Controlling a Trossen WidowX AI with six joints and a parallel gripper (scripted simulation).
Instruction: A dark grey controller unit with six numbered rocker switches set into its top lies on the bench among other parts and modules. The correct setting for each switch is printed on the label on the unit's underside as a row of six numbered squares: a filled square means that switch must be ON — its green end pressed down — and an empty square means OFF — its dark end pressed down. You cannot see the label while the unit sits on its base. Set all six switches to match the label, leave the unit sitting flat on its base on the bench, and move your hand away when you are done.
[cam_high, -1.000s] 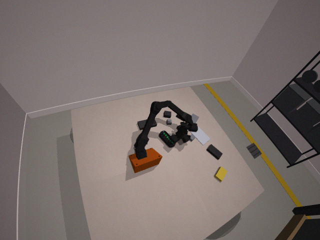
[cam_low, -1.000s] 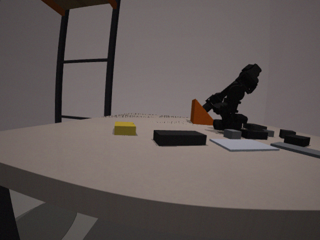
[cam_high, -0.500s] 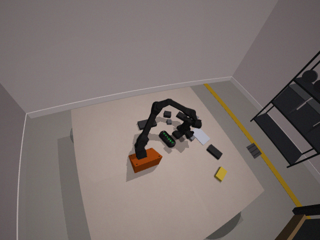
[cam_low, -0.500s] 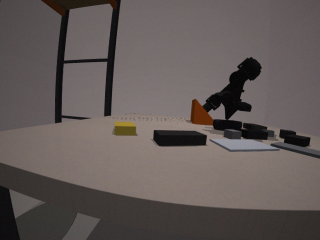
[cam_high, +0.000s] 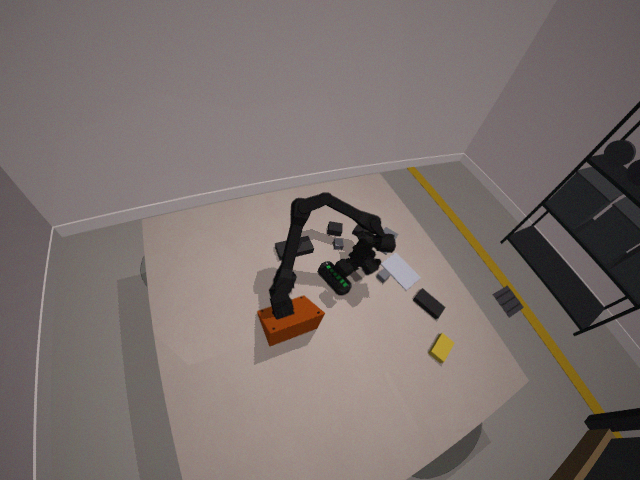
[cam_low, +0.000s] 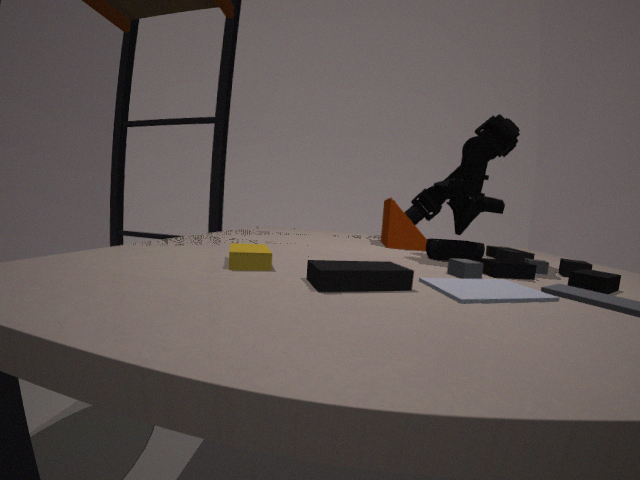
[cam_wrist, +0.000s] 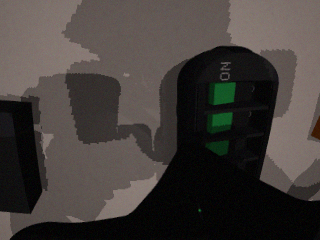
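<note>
From overhead, you can find the dark grey, round-ended controller unit (cam_high: 334, 277) (cam_low: 454, 250) (cam_wrist: 240, 108) lying switches-up on the pale bench (cam_high: 232, 413) (cam_low: 310, 356), near the orange wedge-shaped base (cam_high: 310, 310) (cam_low: 400, 232). Your black jointed arm (cam_high: 294, 237) (cam_low: 473, 165) rises from that base and arches over to the unit, its black gripper (cam_high: 345, 266) (cam_low: 459, 231) (cam_wrist: 188, 150) beside the row of green switch ends as seen from here. Past the gripper you have a small grey block (cam_high: 383, 275) (cam_low: 465, 268) and a flat white rectangular panel (cam_high: 400, 271) (cam_low: 485, 290); farther off lie a long black block (cam_high: 429, 303) (cam_low: 360, 276) and a yellow rectangular block (cam_high: 442, 347) (cam_low: 250, 257).

Seen from the bench's edge, your claw points down above the unit, with a gap between its tip and the unit's top. The unit sits level, base down, behind the grey block.

Through the wrist view, you look down on one end of the unit, marked ON beside the switches. Three green ends show along the marked side; your claw's dark shape hides the remaining switches. Its fingers are clenched together with nothing between them. You cannot see the underside label.
</note>
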